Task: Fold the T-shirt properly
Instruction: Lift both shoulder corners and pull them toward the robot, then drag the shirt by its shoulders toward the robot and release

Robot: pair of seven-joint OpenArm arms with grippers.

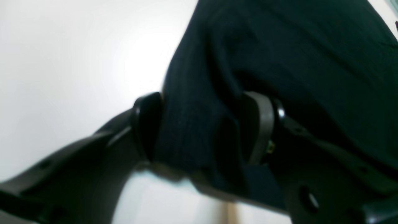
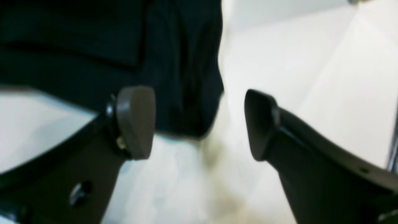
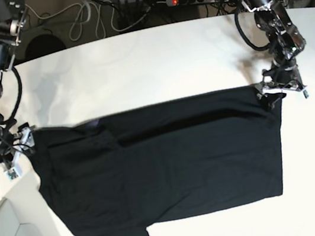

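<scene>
The right gripper (image 3: 20, 141) stands wide at the T-shirt's (image 3: 171, 164) corner near the table's (image 3: 137, 67) left edge, cloth just beside one finger. The shirt stretches crosswise to the left gripper (image 3: 272, 91), whose wide-set fingers straddle the opposite corner.

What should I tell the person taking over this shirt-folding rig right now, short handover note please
Left gripper: jaws apart, with a bunch of the T-shirt between them at its far corner.
Right gripper: open, holding nothing, beside the shirt's opposite far corner.
T-shirt: spread on the white table, plain black side up, far edge folded over in a band.
Done: that first fold.
Left: remaining folds into a compact stack.
</scene>
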